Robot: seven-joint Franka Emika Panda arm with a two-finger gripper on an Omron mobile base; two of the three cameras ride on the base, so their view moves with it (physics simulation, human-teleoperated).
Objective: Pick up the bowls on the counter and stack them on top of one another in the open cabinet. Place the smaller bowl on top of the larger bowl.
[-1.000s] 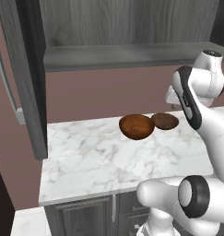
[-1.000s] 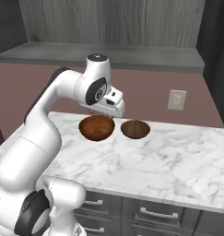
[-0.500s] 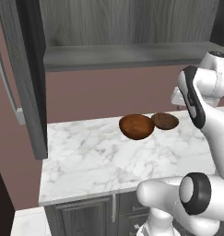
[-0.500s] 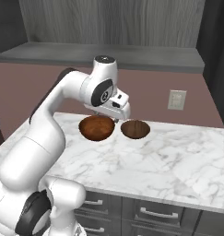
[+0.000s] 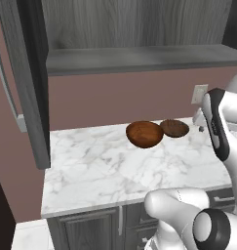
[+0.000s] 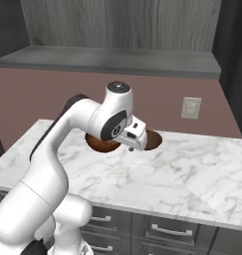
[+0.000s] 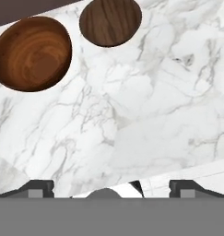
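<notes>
Two wooden bowls on the counter (image 5: 105, 166), near the back wall. Larger bowl (image 5: 145, 134), reddish-brown, just beside the smaller, darker bowl (image 5: 174, 128); rims nearly touching. Open cabinet (image 5: 139, 58) above, its shelf bare grey, tall door (image 5: 27, 83) at left. Gripper (image 7: 111, 186) above bare marble, apart from both bowls, fingers spread wide, holding nothing. Wall outlet (image 6: 191, 107) behind the counter.

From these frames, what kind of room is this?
Likely a kitchen, rendered: a marble counter over dark panelled drawers, an open wall cabinet above, and two wooden bowls by the wall.
</notes>
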